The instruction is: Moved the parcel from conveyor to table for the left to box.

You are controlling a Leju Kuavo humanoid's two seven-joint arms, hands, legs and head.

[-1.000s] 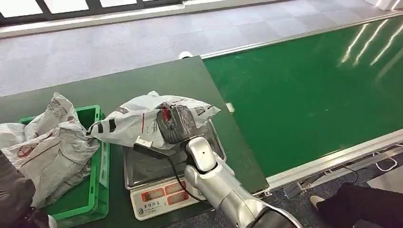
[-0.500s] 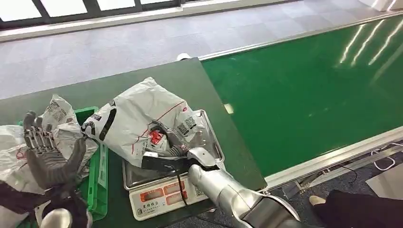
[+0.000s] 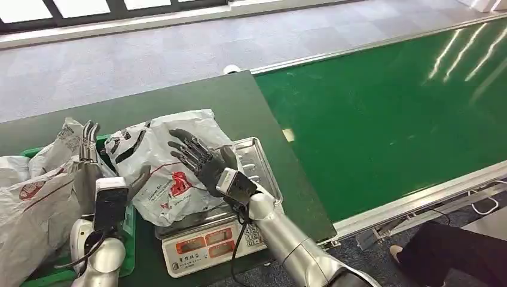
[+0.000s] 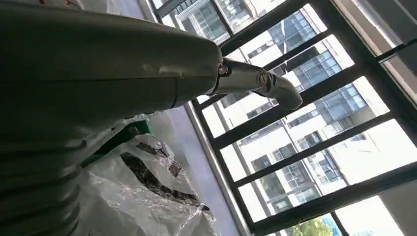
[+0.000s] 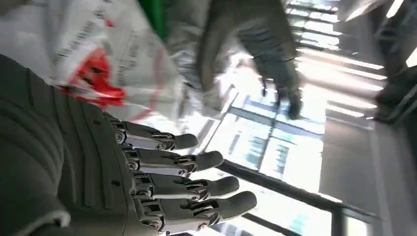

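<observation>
The parcel, a crumpled white bag with black and red print, lies on the scale's metal tray on the dark green table. My right hand hovers over the parcel's right part with its fingers spread and nothing in it; the right wrist view shows its straight fingers beside the red print of the parcel. My left hand stands upright at the parcel's left edge, fingers apart, its thumb close to the bag. The parcel lies crumpled in the left wrist view.
A green box holding several white bags stands left of the scale. The green conveyor runs along the table's right side. A person's dark-clothed leg is at the lower right, by the floor cables.
My right hand has let go of the parcel and spread its fingers above it. The parcel has settled lower on the scale. My left hand has moved right, up to the parcel's edge.
</observation>
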